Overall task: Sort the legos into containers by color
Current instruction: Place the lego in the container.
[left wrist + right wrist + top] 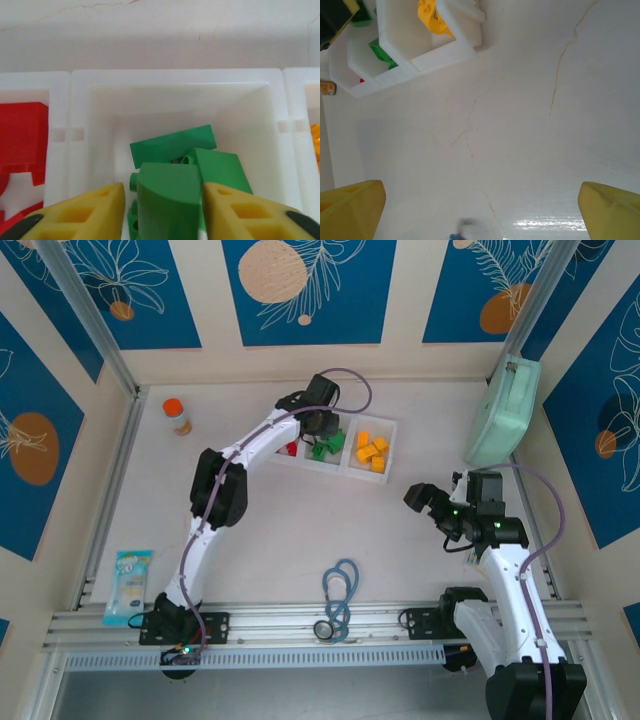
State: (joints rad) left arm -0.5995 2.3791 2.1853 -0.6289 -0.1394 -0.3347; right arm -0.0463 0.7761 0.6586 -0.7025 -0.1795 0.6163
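Note:
The white tray (340, 469) lies at the back centre, its three containers in a row. Red legos (292, 449) fill the left one, green legos (328, 447) the middle, orange-yellow legos (372, 452) the right. My left gripper (322, 430) hangs over the middle container (175, 77). In the left wrist view a green curved lego (170, 200) sits between the yellow fingers (95, 210), with a thin gap at the left finger; the left gripper (164, 189) is slightly open. Other green legos (172, 145) lie beneath. My right gripper (425, 502) hovers wide open over bare table, nothing in it.
An orange-capped bottle (177, 416) stands at the back left. A mint-green case (500, 412) leans on the right wall. A blue stethoscope (342, 595) lies near the front rail, a packet (130, 585) at the front left.

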